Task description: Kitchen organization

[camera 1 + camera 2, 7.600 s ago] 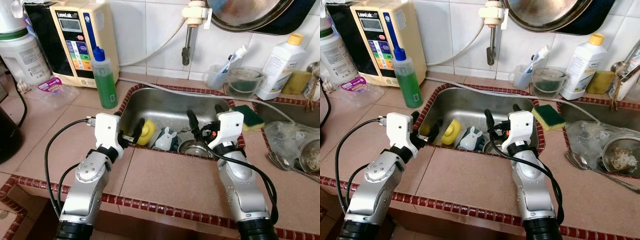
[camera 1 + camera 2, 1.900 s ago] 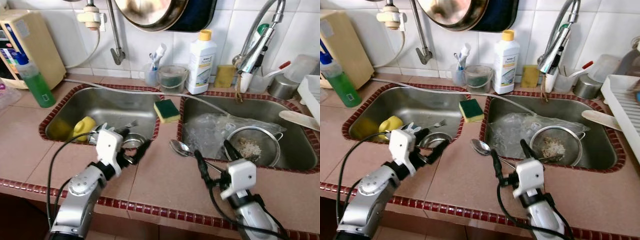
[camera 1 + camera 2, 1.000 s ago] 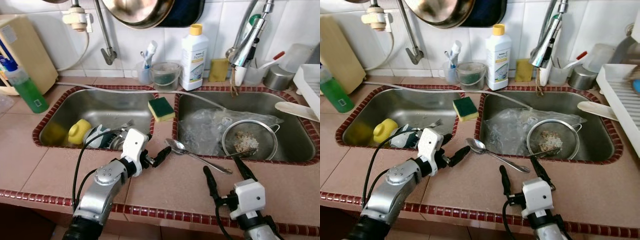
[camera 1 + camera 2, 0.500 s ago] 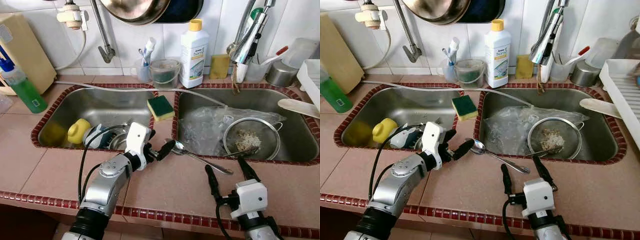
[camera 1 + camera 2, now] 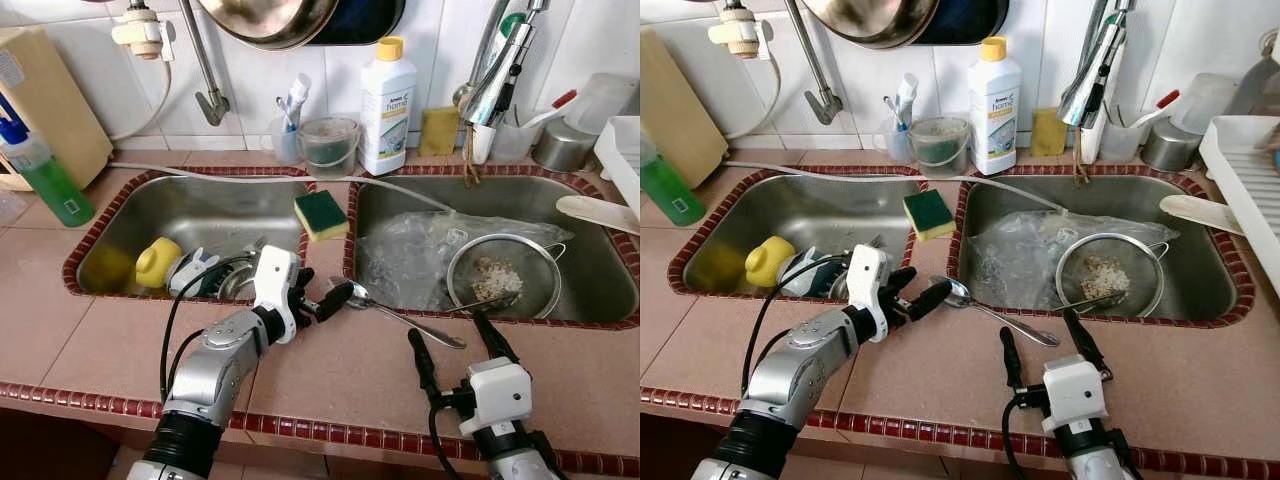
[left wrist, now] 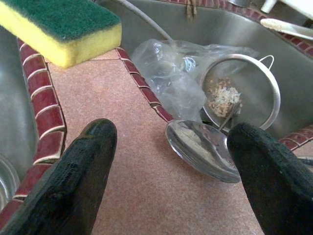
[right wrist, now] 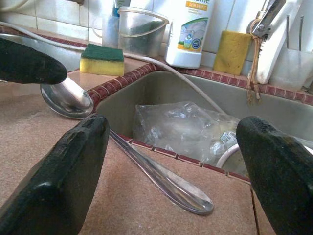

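Observation:
A metal spoon (image 5: 357, 294) lies on the tiled counter (image 5: 340, 370) between the two sinks, its bowl toward the left sink and its handle running back toward me. My left gripper (image 5: 325, 294) is open, low over the counter, with its fingertips at the spoon's bowl (image 6: 203, 149); one black finger (image 6: 78, 186) is on each side, not touching it. My right gripper (image 5: 455, 345) is open near the front edge. The spoon's handle end (image 7: 190, 198) lies just ahead of it, between its spread fingers (image 7: 58, 191).
A green and yellow sponge (image 5: 321, 214) sits on the ridge between the sinks. The right sink (image 5: 600, 300) holds a plastic bag (image 5: 410, 250) and a strainer (image 5: 500, 280) with scraps. The left sink (image 5: 130, 210) holds a yellow cup (image 5: 157, 262) and dishes. Bottles line the back wall.
The view has turned from the left sink toward the right sink. In the last second my left gripper stayed at the spoon's bowl. The right gripper moved right and down.

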`<state>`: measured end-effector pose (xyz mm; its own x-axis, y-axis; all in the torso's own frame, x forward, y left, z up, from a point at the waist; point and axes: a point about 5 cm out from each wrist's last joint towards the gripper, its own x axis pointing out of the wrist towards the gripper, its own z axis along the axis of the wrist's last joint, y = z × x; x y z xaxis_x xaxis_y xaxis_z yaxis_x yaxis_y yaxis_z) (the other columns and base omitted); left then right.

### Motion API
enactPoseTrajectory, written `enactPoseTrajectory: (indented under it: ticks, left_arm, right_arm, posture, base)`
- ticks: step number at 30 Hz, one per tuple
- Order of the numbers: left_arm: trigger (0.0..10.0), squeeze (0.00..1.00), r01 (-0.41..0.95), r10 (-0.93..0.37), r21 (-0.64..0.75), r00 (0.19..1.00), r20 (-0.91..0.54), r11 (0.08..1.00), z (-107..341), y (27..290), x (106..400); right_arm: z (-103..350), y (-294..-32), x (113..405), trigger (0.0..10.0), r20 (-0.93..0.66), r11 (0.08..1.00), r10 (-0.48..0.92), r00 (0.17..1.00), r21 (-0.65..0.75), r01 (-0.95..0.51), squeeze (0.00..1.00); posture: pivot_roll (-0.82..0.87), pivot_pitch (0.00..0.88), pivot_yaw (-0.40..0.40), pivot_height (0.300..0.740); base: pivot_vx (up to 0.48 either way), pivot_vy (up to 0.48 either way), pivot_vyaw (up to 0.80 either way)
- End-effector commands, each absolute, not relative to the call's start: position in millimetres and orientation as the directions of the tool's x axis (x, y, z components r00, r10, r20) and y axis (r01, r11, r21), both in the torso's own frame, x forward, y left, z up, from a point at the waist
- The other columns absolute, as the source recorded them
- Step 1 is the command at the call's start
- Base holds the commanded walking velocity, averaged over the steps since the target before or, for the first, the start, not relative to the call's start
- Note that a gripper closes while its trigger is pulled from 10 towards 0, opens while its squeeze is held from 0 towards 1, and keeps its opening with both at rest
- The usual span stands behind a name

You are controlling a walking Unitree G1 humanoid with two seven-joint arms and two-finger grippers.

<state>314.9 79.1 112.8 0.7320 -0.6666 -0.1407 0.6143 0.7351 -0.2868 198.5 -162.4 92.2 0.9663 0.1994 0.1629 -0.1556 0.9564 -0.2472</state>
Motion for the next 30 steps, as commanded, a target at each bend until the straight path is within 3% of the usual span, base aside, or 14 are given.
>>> enactPoseTrajectory:
  ticks: [1,30]
  left_arm:
    - [10.0,0.0,0.615,-0.663,-0.281,0.738,-0.124,0.737,120.5,81.0,316.9]
    - [10.0,0.0,0.581,-0.674,-0.39,0.722,-0.156,0.714,120.6,75.8,317.8]
  right_arm:
    - [92.8,-160.6,198.9,10.0,0.17,0.957,0.197,0.965,-0.246,-0.152,0.0]
    - [91.9,-158.3,194.8,10.0,0.164,0.957,0.196,0.967,-0.246,-0.152,0.0]
  posture:
    - [-0.24,0.069,0.132,0.74]
    - [-0.25,0.085,0.147,0.74]
  base:
    - [0.0,0.0,0.0]
    - [0.0,0.0,0.0]
